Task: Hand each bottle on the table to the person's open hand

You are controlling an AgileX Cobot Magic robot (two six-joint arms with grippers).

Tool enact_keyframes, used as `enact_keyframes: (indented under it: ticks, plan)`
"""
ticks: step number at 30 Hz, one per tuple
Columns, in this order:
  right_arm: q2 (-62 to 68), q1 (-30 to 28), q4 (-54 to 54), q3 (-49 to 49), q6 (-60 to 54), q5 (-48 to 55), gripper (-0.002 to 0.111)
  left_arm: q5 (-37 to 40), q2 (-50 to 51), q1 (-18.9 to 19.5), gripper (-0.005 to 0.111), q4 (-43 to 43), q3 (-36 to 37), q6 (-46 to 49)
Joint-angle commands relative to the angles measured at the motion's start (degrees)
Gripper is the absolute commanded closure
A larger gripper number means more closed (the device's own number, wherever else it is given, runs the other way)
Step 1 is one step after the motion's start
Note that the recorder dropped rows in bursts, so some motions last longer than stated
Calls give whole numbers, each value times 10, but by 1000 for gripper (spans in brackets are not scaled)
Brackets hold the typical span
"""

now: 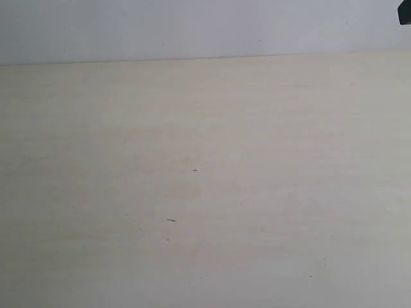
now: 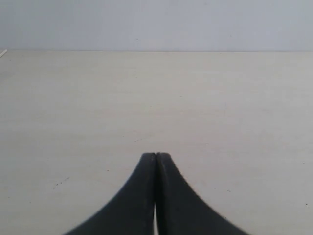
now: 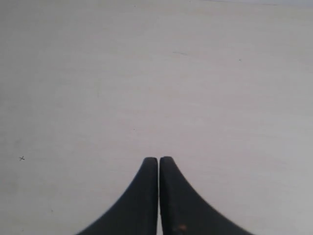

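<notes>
The left gripper [image 2: 156,156] is held with its 2 black, curved fingers pressed together; the right gripper [image 3: 158,160] is closed likewise. Beneath both, the table [image 1: 205,128] is spread out, pale matte wood-grain marked by a tiny cross [image 1: 195,170] and a dark sliver [image 1: 171,220], and backed by a plain grey wall [image 1: 192,29].

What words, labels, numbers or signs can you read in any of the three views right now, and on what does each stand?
None can be read.
The table shows only pale wood grain and tiny dark specks; the small cross-shaped mark looks like a speck or scratch, not a letter.
The left gripper and right gripper are plain black, with no print.
No bottle or label shows in any view.
</notes>
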Motion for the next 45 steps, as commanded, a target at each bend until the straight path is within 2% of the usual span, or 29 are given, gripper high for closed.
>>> enact_keyframes:
  ticks: [1,9,12,20,24,30,37,42,45]
  plan:
    - [-4,-1,1,0,-1,-2,107,-4,-4,1,107,-1,0,-2]
    - [-22,-1,1,0,-1,-2,107,-4,-4,1,107,-1,0,-2]
    - [-48,-1,-32,0,-11,-31,107,-4,-4,1,107,-1,0,-2]
    - [-162,-1,-41,0,102,-30,107,-4,-4,1,107,-1,0,-2]
    - [-229,-1,-64,18,198,-40,107,-4,-4,1,107,-1,0,-2]
    - [-357,-1,-102,129,215,-147,107,-4,-4,1,107,-1,0,-2]
    - [-534,-2,-139,301,140,-275,107,-4,-4,1,107,-1,0,-2]
    - [-652,-72,-149,446,127,-300,107,-4,-4,1,107,-1,0,-2]
    - [-689,-89,-149,504,118,-314,107,-4,-4,1,107,-1,0,-2]
